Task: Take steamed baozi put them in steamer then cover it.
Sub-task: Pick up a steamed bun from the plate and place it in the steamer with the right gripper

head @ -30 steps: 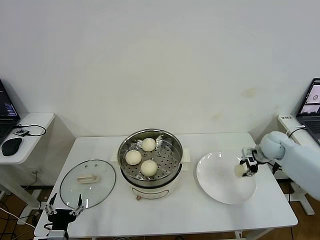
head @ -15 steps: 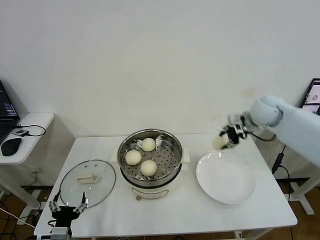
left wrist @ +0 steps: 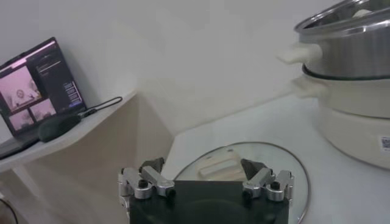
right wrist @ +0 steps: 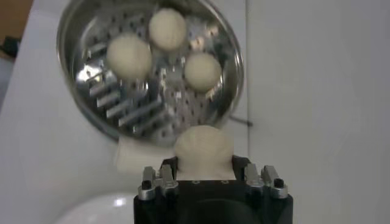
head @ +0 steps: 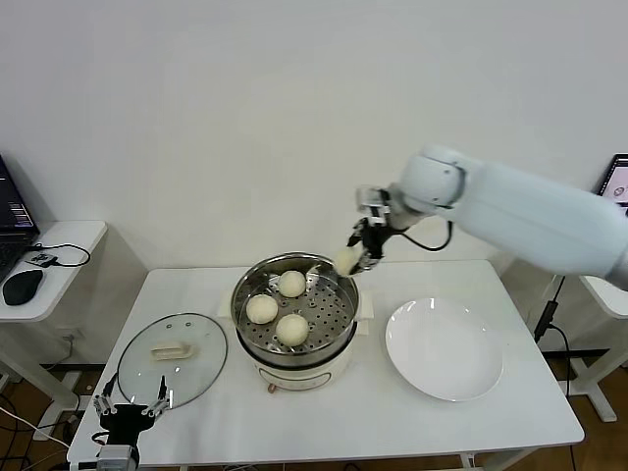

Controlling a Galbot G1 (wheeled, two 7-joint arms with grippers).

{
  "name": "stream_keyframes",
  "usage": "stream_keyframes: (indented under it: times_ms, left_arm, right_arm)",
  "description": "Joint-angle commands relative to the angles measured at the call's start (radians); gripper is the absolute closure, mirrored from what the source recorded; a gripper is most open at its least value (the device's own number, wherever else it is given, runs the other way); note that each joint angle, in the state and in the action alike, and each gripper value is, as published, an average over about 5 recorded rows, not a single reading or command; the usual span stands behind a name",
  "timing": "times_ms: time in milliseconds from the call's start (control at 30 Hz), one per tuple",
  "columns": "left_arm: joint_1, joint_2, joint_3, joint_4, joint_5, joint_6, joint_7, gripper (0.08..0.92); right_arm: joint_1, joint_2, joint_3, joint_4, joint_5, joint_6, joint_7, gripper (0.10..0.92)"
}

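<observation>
A white surface carries a round steel steamer near its middle, a glass cover lying flat at about 9 o'clock from the steamer, and an empty white plate at about 3 o'clock from it. Three steamed baozi rest on the perforated tray inside the steamer: one toward 12 o'clock, one toward 9 o'clock, and one toward 6 o'clock. The right gripper hangs in the air above the steamer's rim at roughly 2 o'clock, its fingers closed around a fourth baozi. In the right wrist view, that held baozi sits between the fingers with the open steamer and its three buns beyond it. The left gripper is parked low at the surface's near left corner, at about 7 to 8 o'clock from the cover. In the left wrist view its fingers stand wide apart and hold nothing, with the cover's cream handle showing between them and the steamer's side farther off. A small side table with a laptop stands well apart at the far left.
</observation>
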State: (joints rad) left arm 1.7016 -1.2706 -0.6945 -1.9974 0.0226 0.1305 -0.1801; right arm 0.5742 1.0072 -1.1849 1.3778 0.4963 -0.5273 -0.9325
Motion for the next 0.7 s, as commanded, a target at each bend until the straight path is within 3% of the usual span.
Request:
stream_keyframes:
  times_ms: [33, 700]
  left_arm:
    - [0.001, -0.002, -0.010, 0.000, -0.002, 0.001, 0.000, 0.177]
    - [-0.005, -0.001, -0.010, 0.016, -0.003, -0.001, 0.000, 0.177]
  right_arm:
    - [-0.045, 0.184, -0.043, -0.088, 0.073, -0.061, 0.036, 0.449]
    - [-0.156, 0.209, -0.045, -0.177, -0.128, -0.014, -0.001, 0.448]
